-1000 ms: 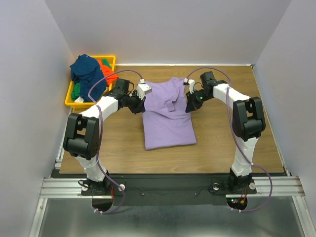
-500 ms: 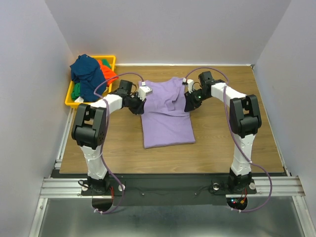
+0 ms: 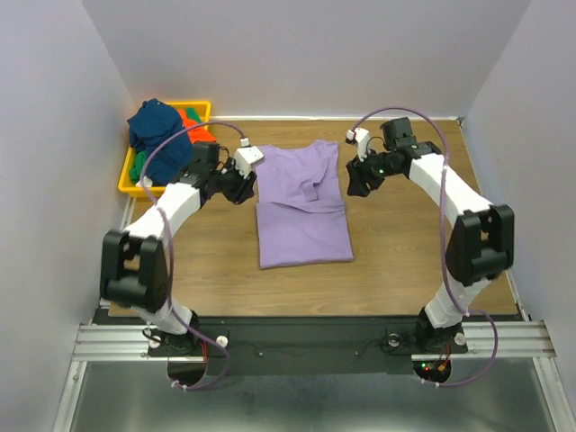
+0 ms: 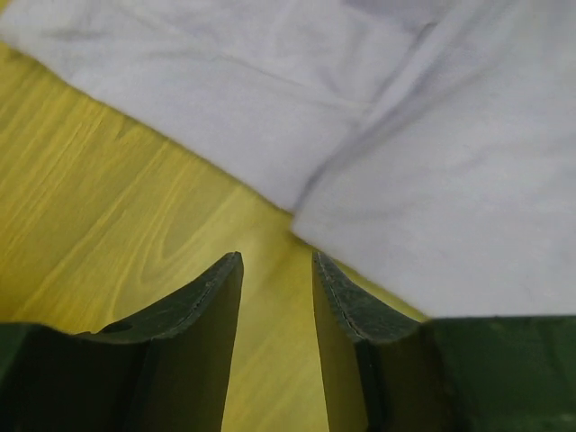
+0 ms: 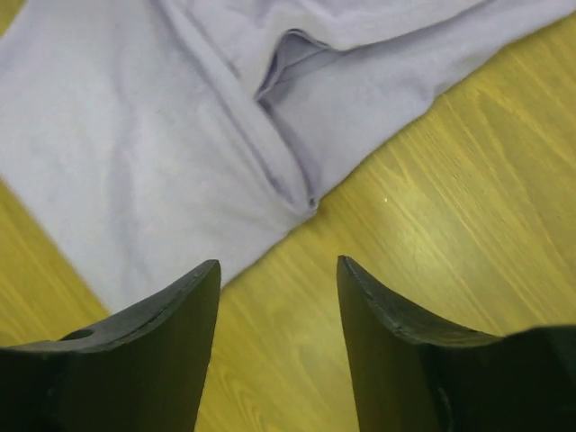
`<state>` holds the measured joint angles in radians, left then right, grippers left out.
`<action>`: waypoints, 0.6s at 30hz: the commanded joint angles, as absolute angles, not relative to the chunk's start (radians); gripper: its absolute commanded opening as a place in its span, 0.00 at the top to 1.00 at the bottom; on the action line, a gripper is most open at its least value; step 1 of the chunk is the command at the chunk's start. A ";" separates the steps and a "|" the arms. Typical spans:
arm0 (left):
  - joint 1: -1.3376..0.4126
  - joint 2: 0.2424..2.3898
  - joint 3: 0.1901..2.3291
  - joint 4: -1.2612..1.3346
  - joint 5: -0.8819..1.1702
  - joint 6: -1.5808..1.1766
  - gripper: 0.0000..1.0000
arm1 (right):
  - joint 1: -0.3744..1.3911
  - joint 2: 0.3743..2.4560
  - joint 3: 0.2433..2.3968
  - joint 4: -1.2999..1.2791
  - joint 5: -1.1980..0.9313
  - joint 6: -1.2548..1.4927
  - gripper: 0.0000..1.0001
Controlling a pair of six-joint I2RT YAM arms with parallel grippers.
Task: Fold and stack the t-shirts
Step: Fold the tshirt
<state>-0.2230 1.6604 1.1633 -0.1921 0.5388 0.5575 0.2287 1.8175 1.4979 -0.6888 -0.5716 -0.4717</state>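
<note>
Folding of the lavender t-shirt [image 3: 301, 225] looks midway; left claw [image 3: 240, 185] and right claw [image 3: 358, 185], open beside it, should pinch its bottom edge next.

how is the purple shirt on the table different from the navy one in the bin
Colour: the lavender shirt is pale purple, the navy shirt dark blue. Pose: the lavender shirt lies flat and partly folded; the navy shirt is bunched in a heap. Place: the lavender shirt is on the wooden table, while the navy shirt is piled on the yellow bin. Both are plain soft cloth.
</note>
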 commanded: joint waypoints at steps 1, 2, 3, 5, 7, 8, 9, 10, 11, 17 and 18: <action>-0.238 1.401 1.034 -0.206 0.667 0.669 0.52 | 0.256 1.692 1.389 -0.791 -0.583 -0.592 0.43; -0.258 1.332 0.967 -0.213 0.670 0.695 0.52 | 0.268 1.646 1.324 -0.801 -0.583 -0.619 0.45; -0.270 1.303 0.933 -0.231 0.669 0.743 0.52 | 0.287 1.626 1.286 -0.807 -0.569 -0.630 0.48; -0.342 1.215 0.827 -0.247 0.635 0.796 0.53 | 0.353 1.560 1.217 -0.805 -0.549 -0.662 0.48; -0.409 1.163 0.714 -0.245 0.559 0.854 0.53 | 0.429 1.525 1.117 -0.773 -0.505 -0.670 0.48; -0.444 1.114 0.680 -0.245 0.536 0.867 0.53 | 0.451 1.511 1.085 -0.756 -0.488 -0.670 0.49; -0.522 1.091 0.646 -0.220 0.484 0.870 0.53 | 0.472 1.488 1.037 -0.718 -0.471 -0.670 0.48; -0.556 1.054 0.588 -0.204 0.460 0.865 0.53 | 0.512 1.480 1.014 -0.701 -0.433 -0.670 0.48; -0.589 1.037 0.563 -0.187 0.436 0.858 0.53 | 0.531 1.476 0.999 -0.684 -0.413 -0.672 0.48; -0.748 1.020 0.457 -0.063 0.267 0.844 0.53 | 0.594 1.459 0.920 -0.589 -0.338 -0.689 0.49; -0.758 1.025 0.453 -0.063 0.256 0.842 0.53 | 0.598 1.457 0.911 -0.577 -0.328 -0.690 0.50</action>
